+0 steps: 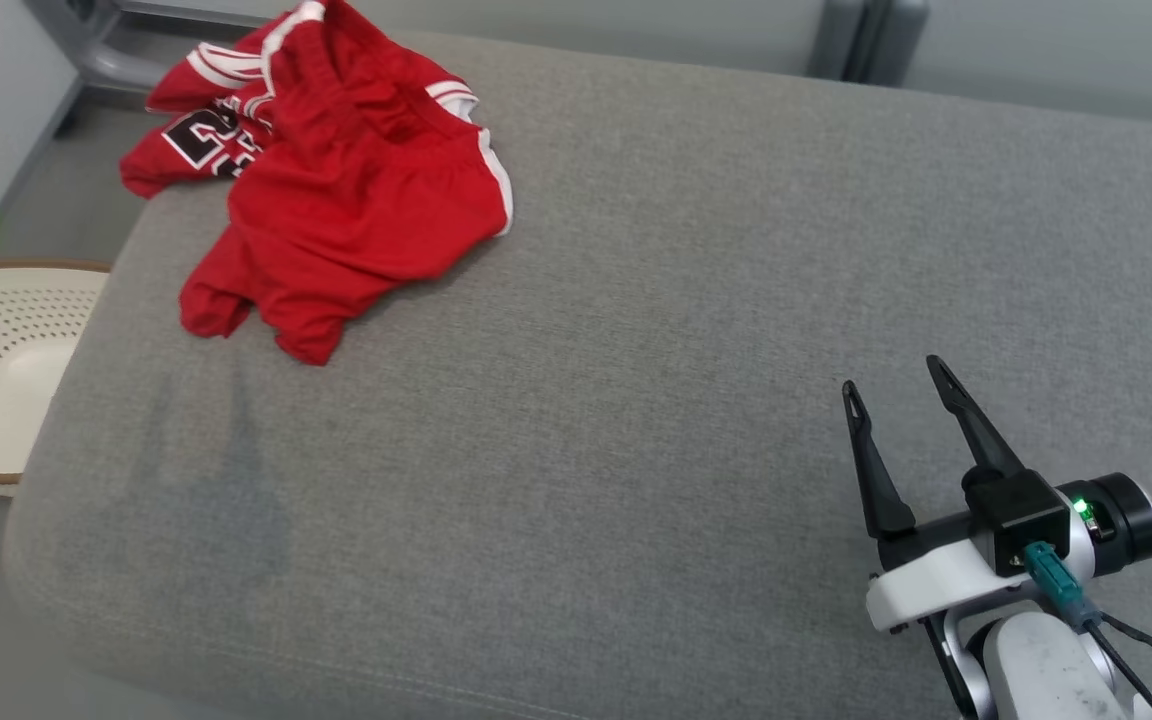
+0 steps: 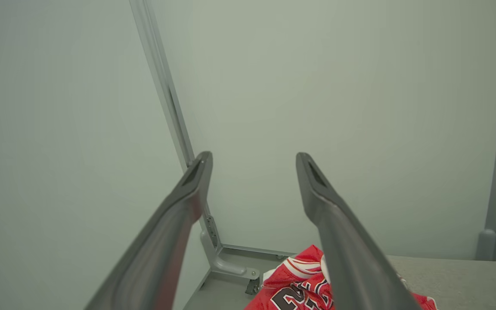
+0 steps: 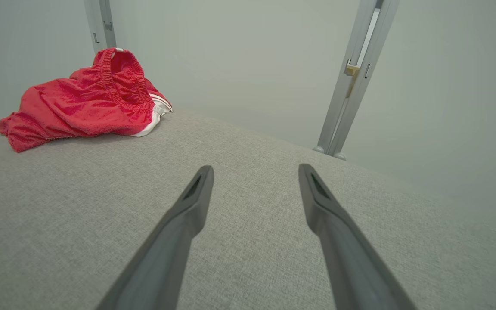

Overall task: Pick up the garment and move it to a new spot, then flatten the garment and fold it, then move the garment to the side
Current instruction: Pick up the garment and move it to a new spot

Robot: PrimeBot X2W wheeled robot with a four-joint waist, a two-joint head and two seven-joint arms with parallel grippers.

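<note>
Garment [image 1: 336,180] on cushion's [image 1: 636,350] far-left corner

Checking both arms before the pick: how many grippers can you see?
2. The dark two-fingered right gripper stands open over the grey fabric cushion, head view's lower right. The dark two-fingered left gripper, open, shows in its wrist view, crumpled red garment at its bottom edge.

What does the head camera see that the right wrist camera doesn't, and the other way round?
Head view alone: a white basket beside the grey cushion, and the black number on the red garment. Right wrist view alone: the tan clip high on a grey post. Both: the crumpled garment on the cushion, and the open right end effector, empty and apart from it.
</note>
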